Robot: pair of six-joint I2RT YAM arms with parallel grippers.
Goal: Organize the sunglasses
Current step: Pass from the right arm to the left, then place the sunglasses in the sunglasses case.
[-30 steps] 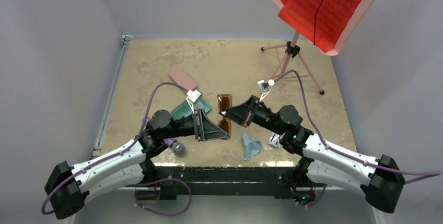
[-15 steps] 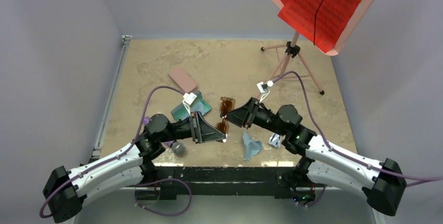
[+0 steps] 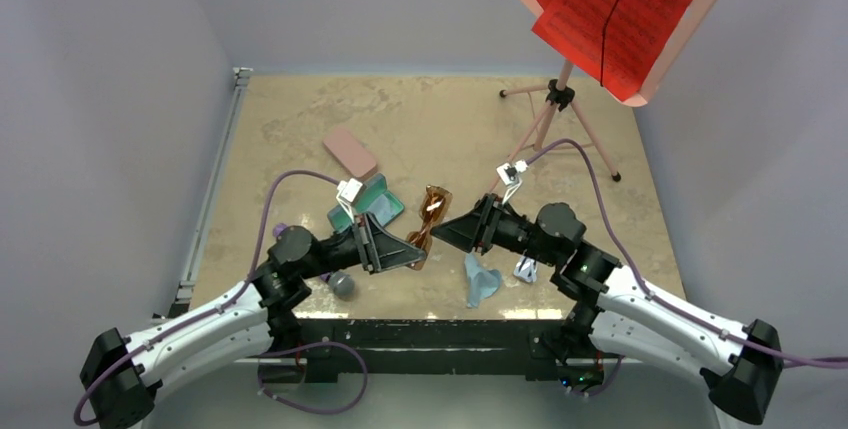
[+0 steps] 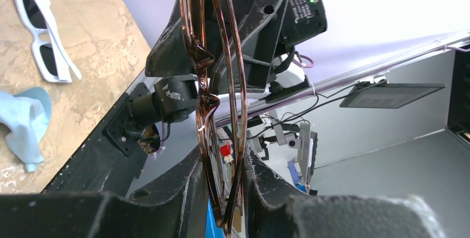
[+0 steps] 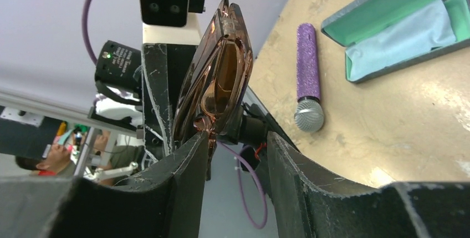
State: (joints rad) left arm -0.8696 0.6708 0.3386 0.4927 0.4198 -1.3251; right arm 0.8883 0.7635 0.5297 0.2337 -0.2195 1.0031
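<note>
Brown sunglasses (image 3: 432, 211), long axis near-to-far, near end clamped in left gripper (image 3: 418, 257), right gripper (image 3: 445, 229) parted

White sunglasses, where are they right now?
In the top view the white sunglasses lie on the table near its front edge, on the right side, just right of the light blue cloth.

Translucent amber-brown on the thin-framed brown sunglasses (image 3: 432, 214); solid white with dark lenses on the white sunglasses (image 4: 44, 35). Pale blue for the cloth (image 3: 480, 279), salmon pink for the closed case (image 3: 350, 151), mint-green lining inside the grey open case (image 5: 388, 5). Glittery purple with a silver mesh head on the microphone (image 5: 307, 77). Mottled beige marbling across the table (image 3: 420, 119).
</note>
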